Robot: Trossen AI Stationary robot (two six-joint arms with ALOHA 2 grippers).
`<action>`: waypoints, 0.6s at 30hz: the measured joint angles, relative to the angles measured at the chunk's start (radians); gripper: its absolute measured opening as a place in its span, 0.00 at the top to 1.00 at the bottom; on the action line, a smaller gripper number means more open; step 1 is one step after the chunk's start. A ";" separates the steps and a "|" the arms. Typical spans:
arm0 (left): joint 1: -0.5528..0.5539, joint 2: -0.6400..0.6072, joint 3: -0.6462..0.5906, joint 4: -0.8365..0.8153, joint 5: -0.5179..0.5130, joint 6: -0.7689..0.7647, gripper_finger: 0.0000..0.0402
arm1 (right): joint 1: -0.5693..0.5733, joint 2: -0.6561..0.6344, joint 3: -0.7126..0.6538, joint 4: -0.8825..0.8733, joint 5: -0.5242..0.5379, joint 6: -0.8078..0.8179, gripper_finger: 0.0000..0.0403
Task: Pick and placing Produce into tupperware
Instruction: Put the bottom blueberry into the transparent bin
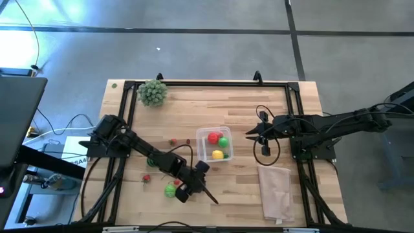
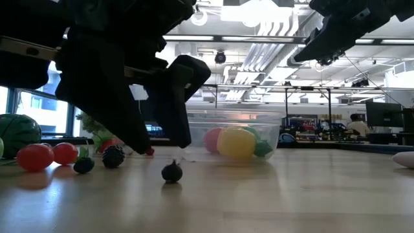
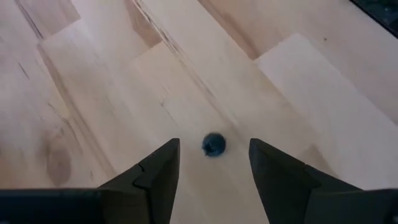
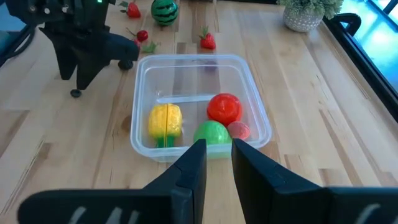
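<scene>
Overhead, one tupperware [image 1: 214, 144] sits near the middle of the wooden table [image 1: 239, 107], holding a red piece [image 1: 213, 137], a green piece [image 1: 223, 142] and a yellow piece [image 1: 217, 155]; outside it lie a small red piece [image 1: 173, 142], another red one [image 1: 147, 178] and a striped green ball [image 1: 170, 190]. One pale-green plant [image 1: 152, 92] stands far from the tupperware at the table's back edge, and one folded beige cloth [image 1: 276, 191] lies to its other side. From table height, several loose pieces show on the pale wood beside the container, among them two red, three small and dark, one of them a dark berry [image 2: 171, 171] lying alone in front of the tupperware; behind is a bright room with ceiling lights and desks. Past the left wrist, the left gripper [image 3: 214, 165] hangs over bare planks with its jaws partly open, the berry [image 3: 214, 144] lying on the wood between the two fingertips, untouched. Past the right wrist, the right gripper [image 4: 217, 157] hovers just beside the tupperware's near wall, jaws parted only narrowly and holding nothing; four pieces show inside the container.
</scene>
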State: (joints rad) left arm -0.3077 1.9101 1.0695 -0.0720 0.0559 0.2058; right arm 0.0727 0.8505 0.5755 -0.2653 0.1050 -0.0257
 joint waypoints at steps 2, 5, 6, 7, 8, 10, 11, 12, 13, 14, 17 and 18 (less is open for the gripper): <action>0.000 0.005 -0.001 -0.001 0.007 0.000 0.55 | 0.000 0.000 0.000 0.000 0.000 0.000 0.83; 0.000 0.018 0.002 0.027 0.015 0.000 0.54 | 0.000 0.000 0.000 -0.001 0.000 0.000 0.83; 0.000 0.023 0.001 0.023 0.015 0.000 0.54 | 0.000 0.000 0.000 0.000 0.000 0.000 0.83; 0.000 0.024 -0.002 0.012 0.015 -0.001 0.54 | 0.000 0.000 0.000 -0.001 0.000 0.000 0.83; 0.000 0.026 -0.003 0.019 0.015 -0.001 0.54 | 0.000 0.000 0.000 -0.001 0.000 0.000 0.83; 0.000 0.040 0.002 0.054 0.019 -0.002 0.54 | 0.000 0.000 0.000 -0.001 0.000 0.000 0.83; 0.000 0.043 0.000 0.046 0.020 -0.002 0.54 | 0.000 0.000 0.000 -0.001 0.000 0.000 0.83; 0.000 0.045 -0.002 0.039 0.025 -0.003 0.54 | 0.000 0.000 0.000 -0.001 0.000 0.000 0.83; 0.000 0.050 -0.002 0.054 0.029 -0.002 0.54 | 0.000 0.000 0.000 -0.001 0.000 0.000 0.83; 0.000 0.058 0.001 0.070 0.030 -0.002 0.54 | 0.000 0.000 0.000 -0.001 0.000 0.000 0.83; 0.000 0.060 -0.001 0.062 0.026 -0.004 0.54 | 0.000 0.000 0.000 -0.001 0.000 0.000 0.83; 0.000 0.060 -0.001 0.065 0.026 -0.004 0.54 | 0.000 0.000 0.000 -0.001 0.000 0.000 0.83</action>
State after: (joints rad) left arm -0.3077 1.9703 1.0685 -0.0065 0.0818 0.2020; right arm 0.0723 0.8509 0.5755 -0.2665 0.1051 -0.0257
